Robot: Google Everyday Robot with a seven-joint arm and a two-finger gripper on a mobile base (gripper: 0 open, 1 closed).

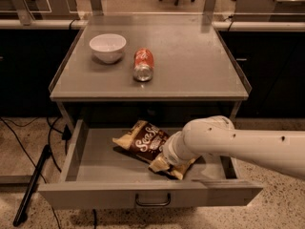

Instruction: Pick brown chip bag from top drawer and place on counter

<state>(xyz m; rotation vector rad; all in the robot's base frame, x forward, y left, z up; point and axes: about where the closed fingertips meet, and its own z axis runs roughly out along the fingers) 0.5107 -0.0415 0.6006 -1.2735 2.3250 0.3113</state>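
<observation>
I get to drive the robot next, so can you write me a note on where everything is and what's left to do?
Gripper: down inside the open top drawer, at the near right end of the brown chip bag. The arm hides it, so a grasp can't be confirmed.
Bag: lying in the drawer, not on the counter.
Counter: holds a white bowl and a soda can.
Done: the drawer is open and the gripper is at the bag.
Left: secure the bag, lift it out, set it on the counter.
</observation>
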